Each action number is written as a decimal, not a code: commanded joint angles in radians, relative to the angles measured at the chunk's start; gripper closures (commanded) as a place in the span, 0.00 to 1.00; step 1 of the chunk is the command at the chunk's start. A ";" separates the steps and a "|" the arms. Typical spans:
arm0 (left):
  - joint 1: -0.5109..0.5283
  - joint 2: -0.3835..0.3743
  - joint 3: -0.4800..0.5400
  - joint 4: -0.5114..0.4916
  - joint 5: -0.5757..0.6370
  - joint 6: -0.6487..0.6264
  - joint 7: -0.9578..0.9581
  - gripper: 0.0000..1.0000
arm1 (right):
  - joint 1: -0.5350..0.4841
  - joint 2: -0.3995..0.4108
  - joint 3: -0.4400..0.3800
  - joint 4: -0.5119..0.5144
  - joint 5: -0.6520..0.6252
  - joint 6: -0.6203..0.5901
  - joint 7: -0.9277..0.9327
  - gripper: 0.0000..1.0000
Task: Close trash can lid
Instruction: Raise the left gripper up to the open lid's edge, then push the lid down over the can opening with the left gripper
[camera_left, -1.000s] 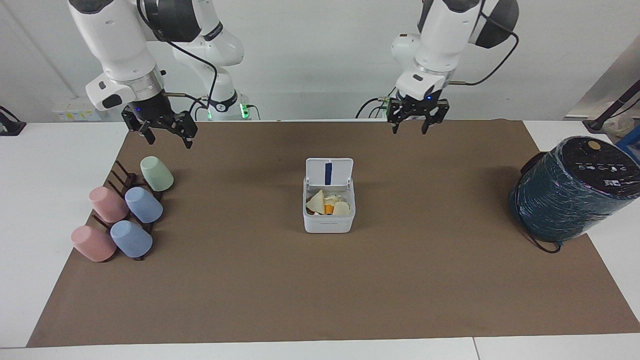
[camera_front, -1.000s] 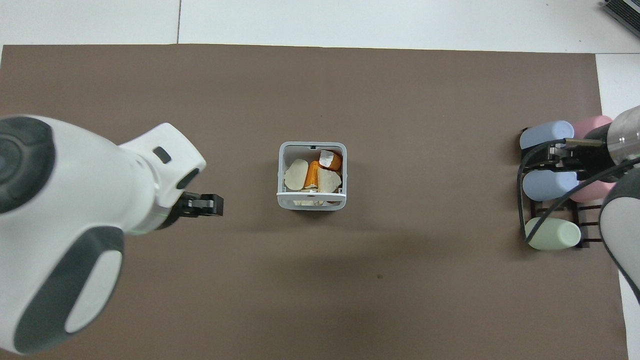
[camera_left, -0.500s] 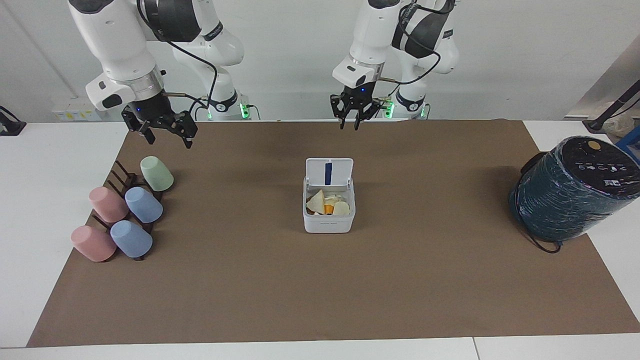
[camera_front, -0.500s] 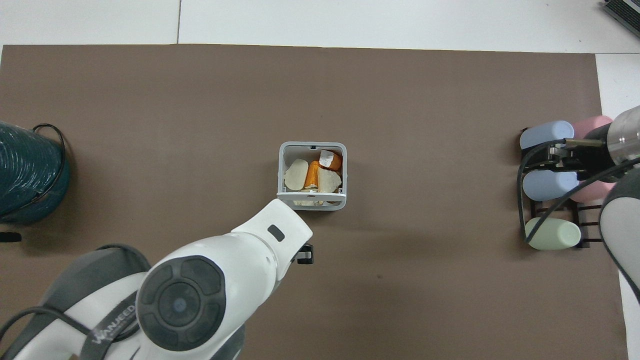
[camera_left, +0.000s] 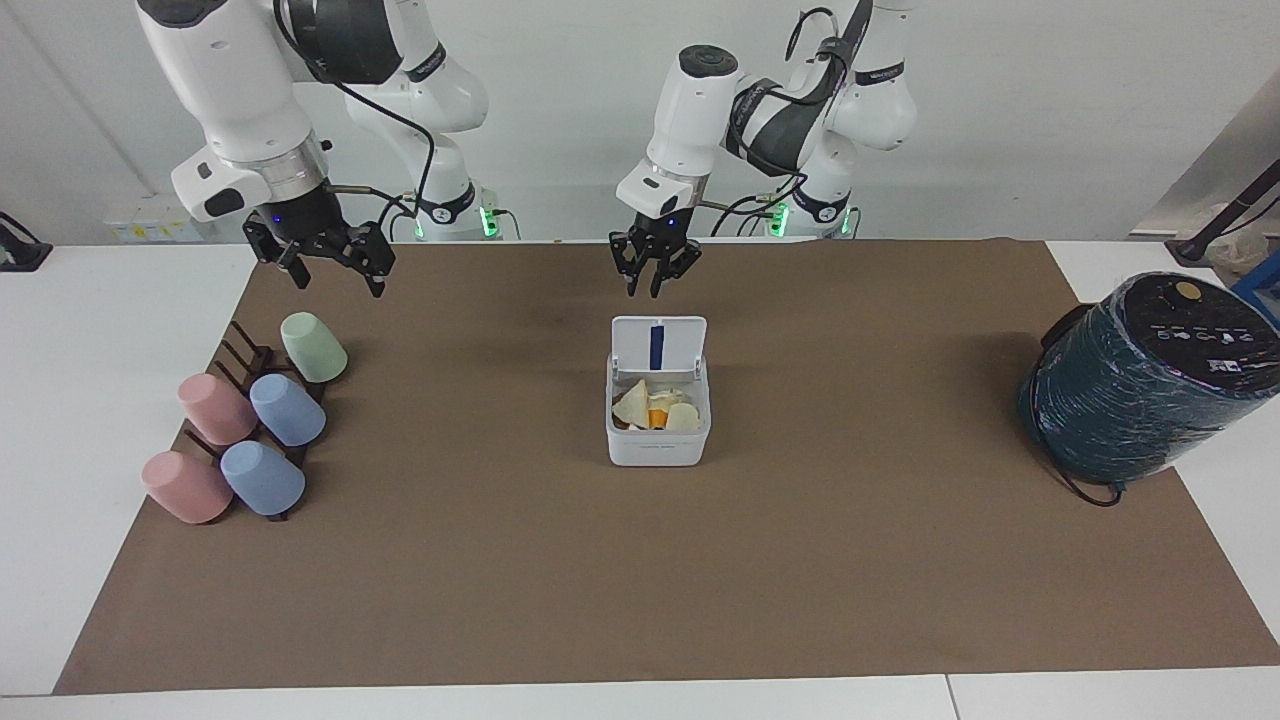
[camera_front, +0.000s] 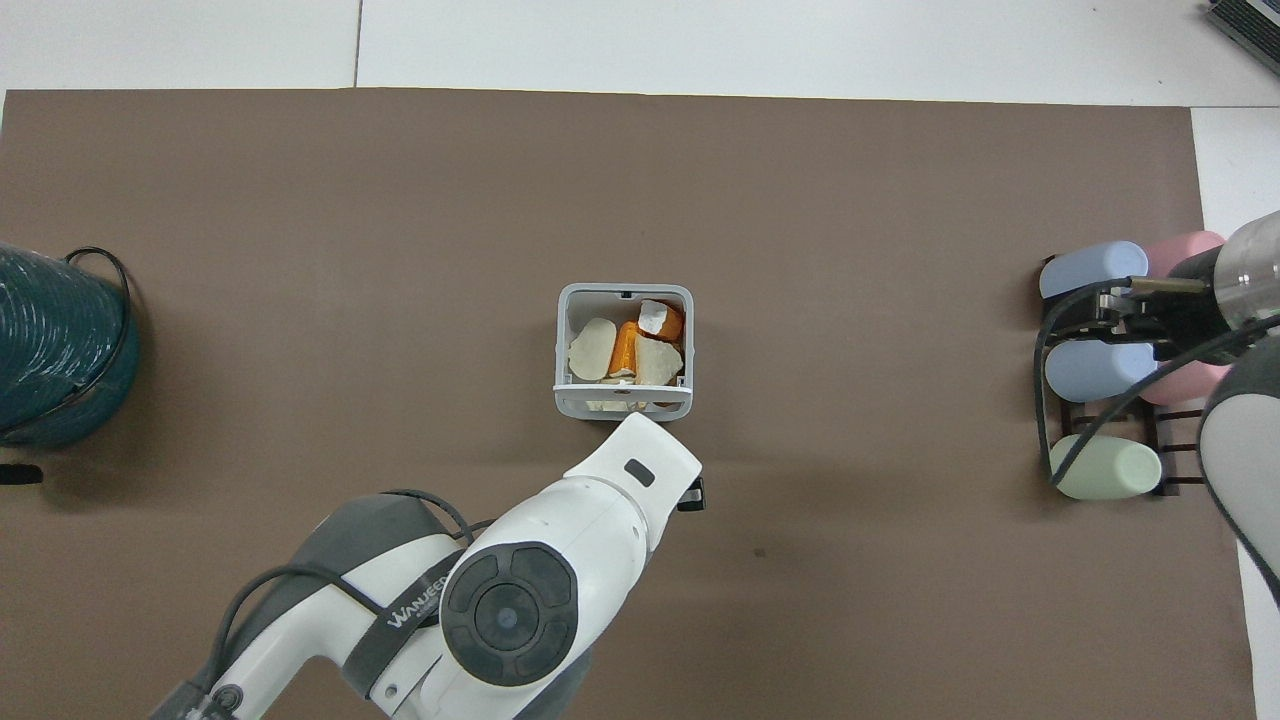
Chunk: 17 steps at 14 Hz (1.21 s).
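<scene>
The left gripper (camera_left: 653, 283) has swung in from the dark cylinder's (camera_left: 1140, 380) end, jaws seemingly nearly clenched, now hanging just above the lid (camera_left: 658, 345) at its twelve o'clock; the lid stands open on the can (camera_left: 657, 440) mid-mat. Right gripper (camera_left: 325, 262) waits, released, over the cups (camera_left: 250, 430).

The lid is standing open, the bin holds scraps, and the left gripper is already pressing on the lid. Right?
Not quite. In the facing view the left gripper hangs above the lid with a clear gap, not pressing it. The lid does stand open, and the bin holds scraps.
</scene>
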 joint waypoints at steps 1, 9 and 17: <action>0.032 0.043 0.013 0.063 -0.046 0.099 -0.012 0.63 | -0.013 -0.007 0.008 -0.011 0.002 0.015 -0.021 0.00; 0.131 0.191 0.015 0.179 -0.062 0.242 0.017 0.69 | -0.013 -0.007 0.008 -0.011 0.002 0.015 -0.021 0.00; 0.148 0.327 0.013 0.197 -0.059 0.328 0.065 0.77 | -0.013 -0.007 0.008 -0.011 0.002 0.015 -0.021 0.00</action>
